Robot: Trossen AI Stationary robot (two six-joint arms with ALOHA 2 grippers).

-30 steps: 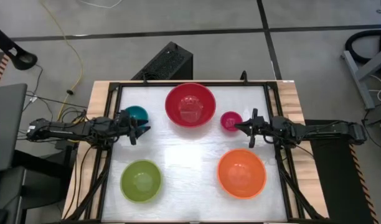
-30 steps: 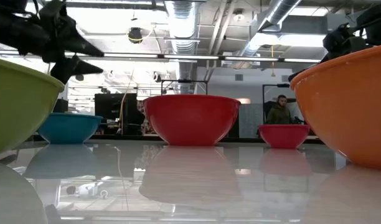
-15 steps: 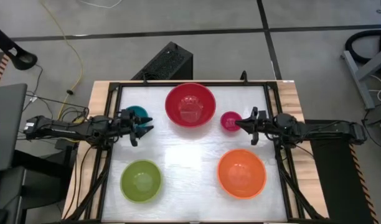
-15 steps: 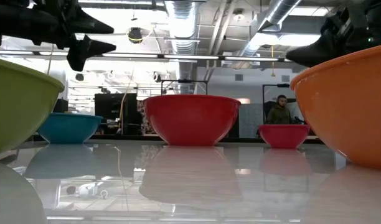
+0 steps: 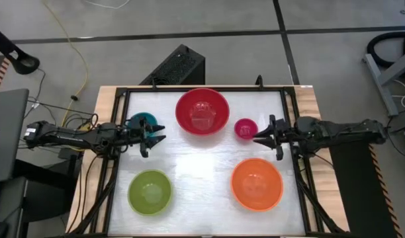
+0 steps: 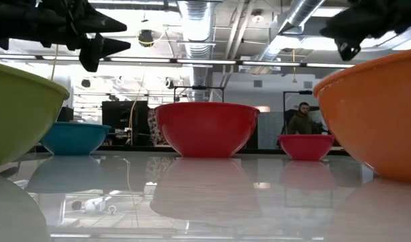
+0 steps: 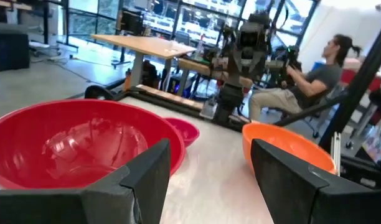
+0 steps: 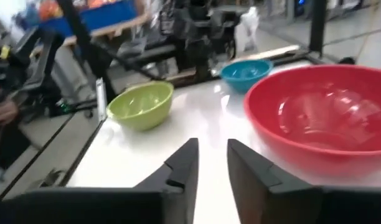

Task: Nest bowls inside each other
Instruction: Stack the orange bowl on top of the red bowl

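Five bowls sat apart on the white counter [image 5: 202,149], none yet nested, as two empty end effectors hung above it.

The left end effector [image 5: 155,132], fingers spread wide, hovered beside the small glossy teal plastic bowl [image 5: 141,119], while the right end effector [image 5: 263,137], with a narrow gap between its fingers and gripping nothing, hung just beside the smallest magenta pink plastic bowl [image 5: 245,128], neither yet lined up for a first pick. The large red plastic bowl [image 5: 202,111] stood at the far middle, the orange plastic bowl [image 5: 256,184] and lime green plastic bowl [image 5: 149,192] at the near corners. Part of the teal bowl was hidden under the left arm, and from table height the orange and green bowls were cut off at the frame's edges.
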